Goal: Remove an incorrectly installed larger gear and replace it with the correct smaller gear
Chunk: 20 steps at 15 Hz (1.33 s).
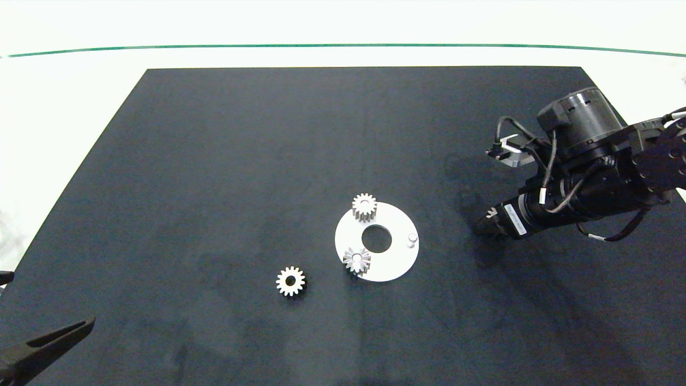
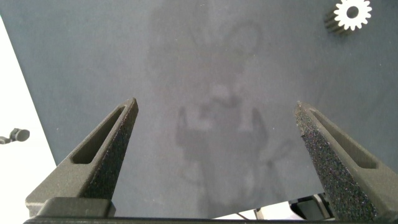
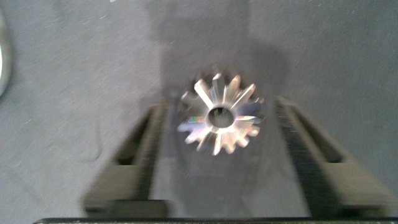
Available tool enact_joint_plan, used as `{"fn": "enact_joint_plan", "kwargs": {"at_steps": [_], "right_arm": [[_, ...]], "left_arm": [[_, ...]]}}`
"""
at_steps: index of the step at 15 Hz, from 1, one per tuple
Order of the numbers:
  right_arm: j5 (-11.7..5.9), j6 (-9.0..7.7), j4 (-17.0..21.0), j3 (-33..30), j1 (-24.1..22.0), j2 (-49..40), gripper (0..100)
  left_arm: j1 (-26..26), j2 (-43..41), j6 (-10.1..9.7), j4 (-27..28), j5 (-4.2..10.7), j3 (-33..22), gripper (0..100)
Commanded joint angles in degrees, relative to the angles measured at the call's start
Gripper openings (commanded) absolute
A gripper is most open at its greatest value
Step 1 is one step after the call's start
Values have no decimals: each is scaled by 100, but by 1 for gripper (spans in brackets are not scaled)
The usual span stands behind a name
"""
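Status: the larger gear (image 3: 219, 117) is off the round plate (image 1: 394, 268) and sits flat on the black mat (image 1: 214, 161), well to the right of the plate. The right gripper (image 3: 221, 104) straddles it. Its jaws are spread, one on each side, with a gap to the teeth on both sides as far as the blurred wrist view shows, so I read this as released, not gripped.

The smaller gear (image 1: 290, 281) lies loose on the mat, near the plate on the left-hand side. The left gripper (image 2: 216, 106) is held well above the near left corner of the tabletop, jaws wide apart and empty.

Plate: a flat pale disc with a large centre hole. It carries a blunt-toothed silver gear (image 1: 364, 207) at its far edge and a sharper star-toothed silver gear (image 1: 357, 260) at its near-left edge. One bare peg (image 1: 411, 238) stands on its right side; it is probably the vacant seat.

Handling judgement for the smaller gear:
- It is solid metal, rigid and compact, and likely dense for its size.
- Nothing about it looks fragile.
- The bright machined faces look slick.
- The short blunt teeth give the jaws something to bite on, so the best hold is across the outer teeth, on opposite sides.
- The bore must stay level and uncovered so it can drop over the peg.
- The matte mat should stop it sliding while the jaws close.
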Motion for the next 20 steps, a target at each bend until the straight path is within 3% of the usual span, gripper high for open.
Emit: {"fn": "enact_joint_plan", "kwargs": {"at_steps": [1, 3, 9, 12, 16, 20], "right_arm": [[16, -7, -54, 232, 29, -395, 100], [43, -7, -230, 663, 178, -1020, 100], [-37, 142, -168, 1041, 293, -2531, 100], [-54, 134, -63, 1041, 275, -2971, 100], [-54, 125, 51, 1041, 266, -3340, 100], [-63, 125, 104, 1015, 266, -3480, 100]], "left_arm": [[-253, -11, 7, 18, -2, 0, 100], [-763, -29, 15, 36, -2, 18, 100], [-1404, 569, 15, -122, -37, 325, 100], [-1633, 1052, 24, -694, -265, 457, 100], [-1923, 1659, 33, -1660, -265, 703, 100], [-2371, 2028, 50, -2047, -248, 712, 100]]}}
